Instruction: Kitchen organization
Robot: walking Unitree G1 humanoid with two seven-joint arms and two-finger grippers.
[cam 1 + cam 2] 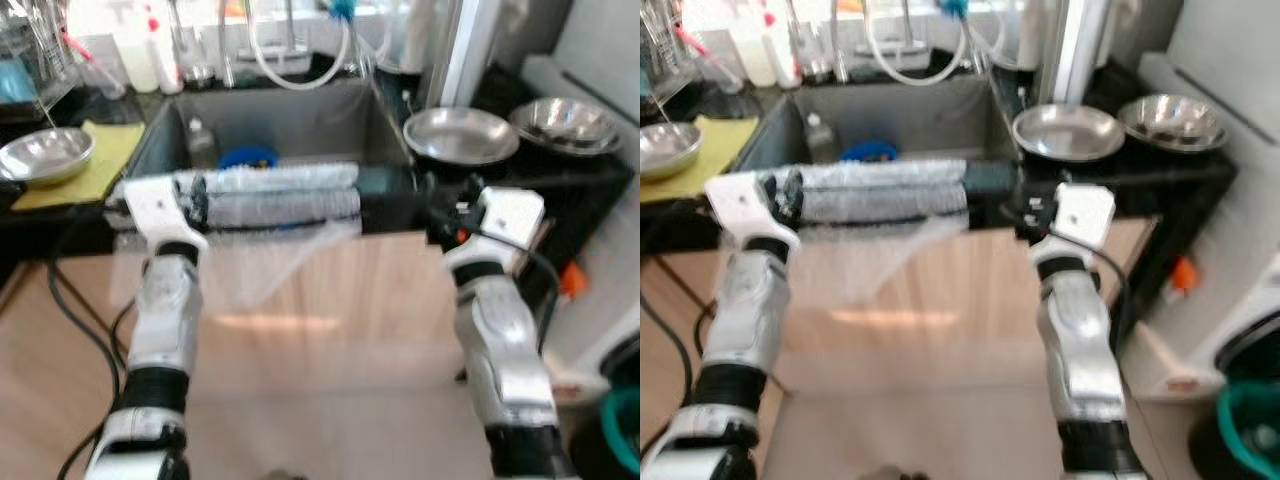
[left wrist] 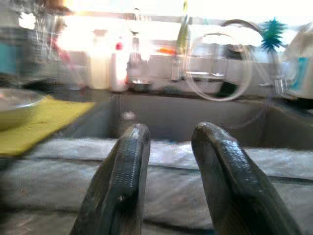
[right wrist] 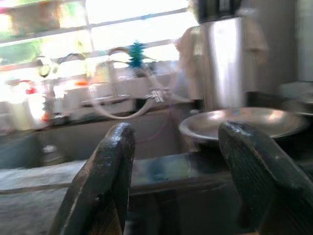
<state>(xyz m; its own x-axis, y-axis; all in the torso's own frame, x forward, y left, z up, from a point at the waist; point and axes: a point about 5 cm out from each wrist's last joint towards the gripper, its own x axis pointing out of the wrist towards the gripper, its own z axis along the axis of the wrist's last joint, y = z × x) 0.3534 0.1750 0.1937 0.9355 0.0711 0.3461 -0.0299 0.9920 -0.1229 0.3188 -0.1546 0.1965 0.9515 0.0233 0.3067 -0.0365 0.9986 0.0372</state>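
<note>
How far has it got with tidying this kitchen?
Hardly begun, it seems. Both grippers, left and right, are open and hold nothing, raised before the plastic-wrapped sink edge. Left to sort: steel bowls, a pan, and another bowl on a yellow mat.

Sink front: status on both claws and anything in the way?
Left claw open, right claw open, both raised at the sink. Plastic wrap lies along its front edge. Steel plate sits right of sink.
</note>
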